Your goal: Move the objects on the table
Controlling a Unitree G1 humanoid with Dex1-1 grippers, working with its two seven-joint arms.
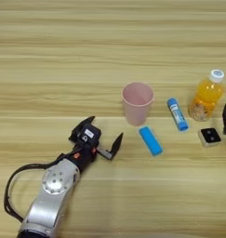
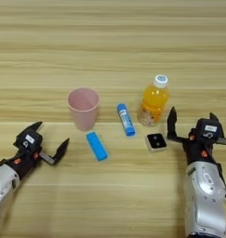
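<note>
A tan wooden table (image 1: 109, 42) fills the view. My left gripper (image 1: 104, 135) is moving at the near left, fingers spread wide, empty. My right gripper (image 2: 191, 120) sits at the near right, fingers also wide. Between them: an upright pink cup (image 2: 83, 109), an orange-juice bottle (image 2: 154, 102), a blue tube (image 2: 125, 119), a blue flat bar (image 2: 96, 146), and a small beige square (image 2: 156, 142) near my right gripper.

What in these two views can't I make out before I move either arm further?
- Right gripper: the left eye view's right edge cuts off all but one black finger; the right eye view shows it open.
- Print on the small orange-juice bottle with white cap and on the blue tube: too small to read.
- Inside bottom of the pink plastic cup: too dim to judge.
- Left gripper: open, unobstructed.
</note>
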